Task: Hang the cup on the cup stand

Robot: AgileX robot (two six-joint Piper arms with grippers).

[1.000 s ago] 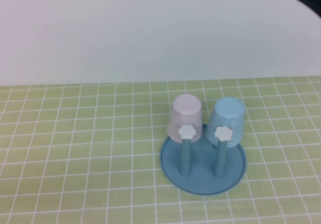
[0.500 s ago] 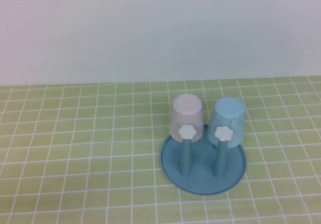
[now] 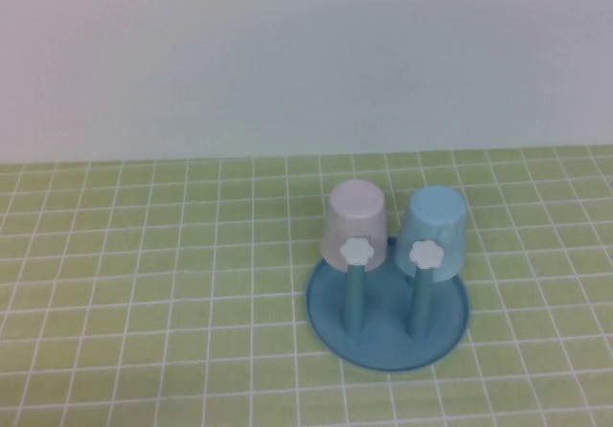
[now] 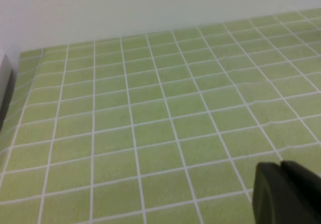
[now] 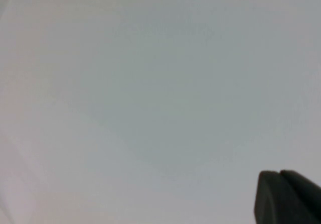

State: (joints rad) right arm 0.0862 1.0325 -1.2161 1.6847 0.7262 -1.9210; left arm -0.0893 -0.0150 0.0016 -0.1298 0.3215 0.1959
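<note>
The light blue cup (image 3: 436,228) hangs upside down on a back peg of the teal cup stand (image 3: 387,341), on its right side. Two front pegs with white flower knobs (image 3: 425,254) stand bare. Neither arm appears in the high view. My left gripper (image 4: 281,168) is shut and empty, over bare green tiled cloth. My right gripper (image 5: 280,175) is also shut and empty, facing a plain white surface.
A pale pink cup (image 3: 356,218) hangs upside down on the stand's other back peg, left of the blue one. The green checked cloth (image 3: 144,283) covers the table up to a white wall (image 3: 287,54) behind.
A dark shape at the top right corner of the high view has gone out of sight. The cups and the stand have not moved.
</note>
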